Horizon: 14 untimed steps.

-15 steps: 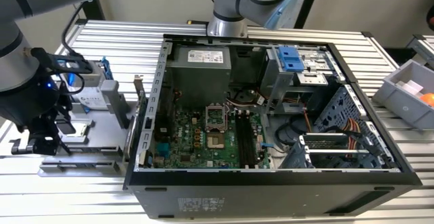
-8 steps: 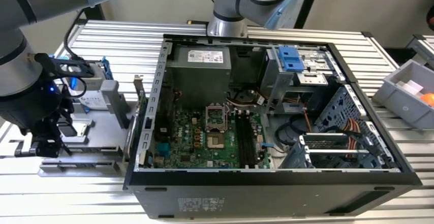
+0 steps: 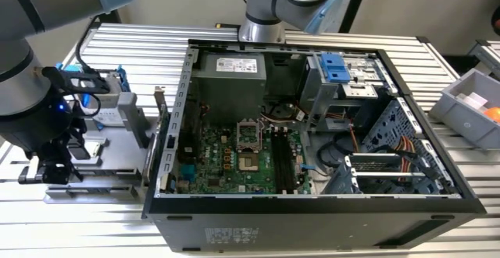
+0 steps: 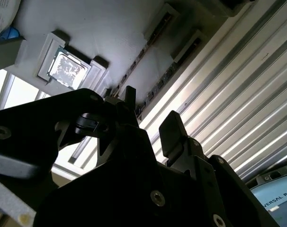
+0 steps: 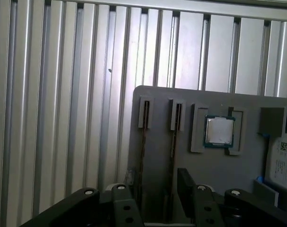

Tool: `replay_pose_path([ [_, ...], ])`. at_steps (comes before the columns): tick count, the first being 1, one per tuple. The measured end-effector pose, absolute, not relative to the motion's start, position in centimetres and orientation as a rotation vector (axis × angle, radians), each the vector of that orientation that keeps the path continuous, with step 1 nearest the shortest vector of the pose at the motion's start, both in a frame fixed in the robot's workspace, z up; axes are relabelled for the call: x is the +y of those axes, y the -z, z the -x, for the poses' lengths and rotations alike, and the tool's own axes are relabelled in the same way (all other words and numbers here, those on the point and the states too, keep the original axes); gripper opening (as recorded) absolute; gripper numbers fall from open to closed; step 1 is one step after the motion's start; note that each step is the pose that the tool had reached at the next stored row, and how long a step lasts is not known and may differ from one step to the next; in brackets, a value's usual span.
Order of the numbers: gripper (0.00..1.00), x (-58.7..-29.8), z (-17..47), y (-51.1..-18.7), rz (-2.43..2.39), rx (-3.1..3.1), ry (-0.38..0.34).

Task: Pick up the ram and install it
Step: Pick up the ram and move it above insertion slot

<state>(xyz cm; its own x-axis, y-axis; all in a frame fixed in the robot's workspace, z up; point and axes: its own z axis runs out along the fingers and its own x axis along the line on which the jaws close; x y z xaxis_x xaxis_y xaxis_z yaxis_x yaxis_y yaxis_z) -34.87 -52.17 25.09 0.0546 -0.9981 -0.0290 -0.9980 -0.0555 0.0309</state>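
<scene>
Two thin ram sticks stand edge-on in parallel slots of a grey parts tray [image 5: 157, 101]. One ram stick [image 5: 174, 142] runs toward the gap between my fingers, and the other [image 5: 143, 142] lies beside it. In the second wrist view the ram [image 4: 165, 80] shows as a dark strip with chips. My gripper [image 5: 157, 184] hangs open just above the tray end of the slots, with nothing between its fingers [image 4: 172, 126]. In the exterior view my gripper [image 3: 51, 173] sits low over the tray [image 3: 109, 152], on that view's left of the open computer case [image 3: 312, 135].
A square processor chip [image 5: 219, 131] rests in a tray pocket beside the slots, and a hard drive [image 5: 283, 156] lies past it. Dark memory slots [image 3: 283, 158] sit on the motherboard. A second arm [image 3: 289, 0] stands behind the case. A grey bin [image 3: 472, 109] is on the exterior view's right.
</scene>
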Motion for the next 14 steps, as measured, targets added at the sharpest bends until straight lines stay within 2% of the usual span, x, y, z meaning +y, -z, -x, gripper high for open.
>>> replay_pose_path([
  [14, 1.0, -52.6, 34.7, -23.7, -2.269, -2.168, 0.066],
])
